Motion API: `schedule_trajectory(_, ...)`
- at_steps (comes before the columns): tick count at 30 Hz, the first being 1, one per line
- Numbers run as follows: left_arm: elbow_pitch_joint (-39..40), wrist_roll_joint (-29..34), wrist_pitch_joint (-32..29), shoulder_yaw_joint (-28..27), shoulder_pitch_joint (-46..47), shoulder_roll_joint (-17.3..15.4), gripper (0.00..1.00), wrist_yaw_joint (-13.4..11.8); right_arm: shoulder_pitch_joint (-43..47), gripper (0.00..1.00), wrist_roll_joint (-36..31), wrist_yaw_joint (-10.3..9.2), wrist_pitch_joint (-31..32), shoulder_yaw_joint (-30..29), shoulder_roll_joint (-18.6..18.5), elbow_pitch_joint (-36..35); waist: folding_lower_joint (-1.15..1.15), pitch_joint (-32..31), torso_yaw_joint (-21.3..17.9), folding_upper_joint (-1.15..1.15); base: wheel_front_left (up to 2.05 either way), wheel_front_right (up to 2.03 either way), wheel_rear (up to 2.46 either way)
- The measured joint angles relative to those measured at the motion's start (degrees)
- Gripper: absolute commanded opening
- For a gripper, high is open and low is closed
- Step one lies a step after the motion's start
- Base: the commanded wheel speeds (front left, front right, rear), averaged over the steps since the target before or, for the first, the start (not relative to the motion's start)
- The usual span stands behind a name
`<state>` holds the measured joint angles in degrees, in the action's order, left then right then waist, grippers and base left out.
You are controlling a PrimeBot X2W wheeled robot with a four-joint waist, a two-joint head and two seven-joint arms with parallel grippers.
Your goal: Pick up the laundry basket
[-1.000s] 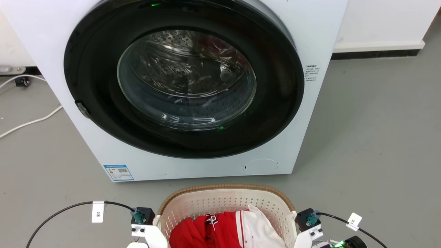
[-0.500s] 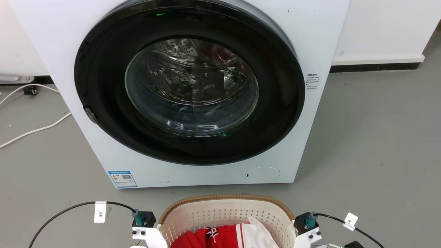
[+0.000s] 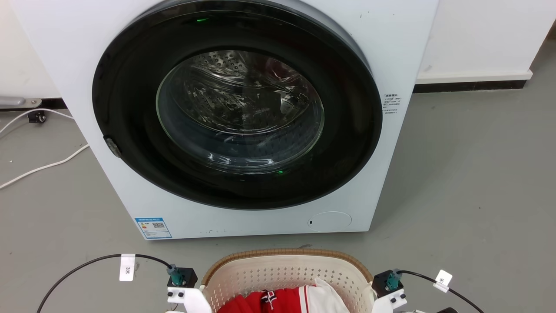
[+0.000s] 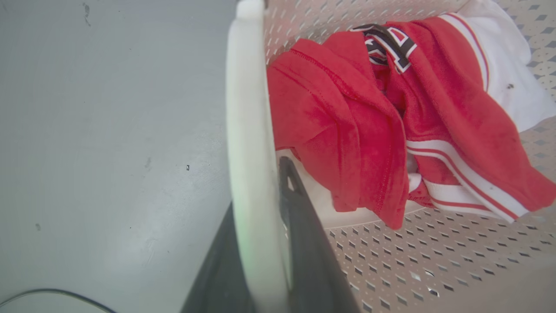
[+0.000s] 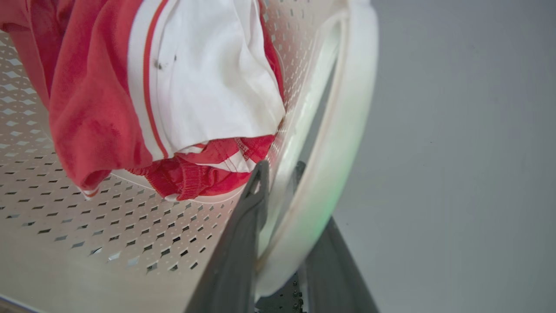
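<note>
In the head view, the basket [image 3: 286,253] sits at the bottom edge, just before the washer [image 3: 391,43], whose round dark door [image 3: 239,108] is shut. We cannot tell whether the basket rests on the grey floor [image 3: 469,174] or hangs above it. The left wrist [image 3: 182,281] and the right wrist [image 3: 388,283] flank the basket, each close against a side. A black cable [image 3: 87,263] curves away left of the basket, and a white cable [image 3: 39,167] lies far to its left. Red clothes [image 3: 278,301] lie inside. In the left wrist view, the left gripper [image 4: 260,191] straddles the basket's white handle [image 4: 249,130]. Its dark fingers [image 4: 304,243] pinch the handle, one inside the perforated wall [image 4: 434,269] and one outside. A red garment [image 4: 347,130] lies just within. In the right wrist view, the right gripper [image 5: 280,167] holds the other handle [image 5: 343,143] the same way, its fingers [image 5: 239,243] closed on it. A white cloth [image 5: 208,74] lies inside on the red.
</note>
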<state>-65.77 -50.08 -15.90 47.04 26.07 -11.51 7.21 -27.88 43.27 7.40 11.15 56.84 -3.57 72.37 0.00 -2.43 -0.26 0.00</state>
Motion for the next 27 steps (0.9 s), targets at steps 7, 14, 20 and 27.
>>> schedule_trajectory(7, -0.2, -2.1, -0.1, 1.8, 0.2, -0.3, 0.00, 0.0, 0.0, 0.00, 1.5, 0.00, 0.1, 1.3, -0.2, 0.0, 0.00, 0.0, 0.0, 0.00, 0.00, 0.00, 0.00)
schedule_trajectory(14, -0.4, -3.8, -0.1, 3.4, 0.3, -0.5, 0.00, 0.0, 0.0, 0.00, 2.9, 0.00, 0.1, 2.6, -0.3, -0.1, 0.01, 0.0, 0.0, 0.00, 0.00, 0.00, 0.00)
schedule_trajectory(20, -0.6, -5.2, -0.1, 4.7, 0.6, -0.6, 0.00, 0.0, 0.0, 0.00, 4.0, 0.00, 0.1, 3.6, -0.4, -0.1, 0.00, 0.1, -0.1, 0.00, 0.00, 0.00, 0.00)
schedule_trajectory(27, -0.9, -6.7, 0.0, 6.1, 0.8, -0.7, 0.00, 0.0, -0.1, 0.00, 5.2, 0.00, 0.1, 4.8, -0.5, -0.1, 0.00, 0.1, -0.1, 0.00, 0.00, 0.00, 0.00)
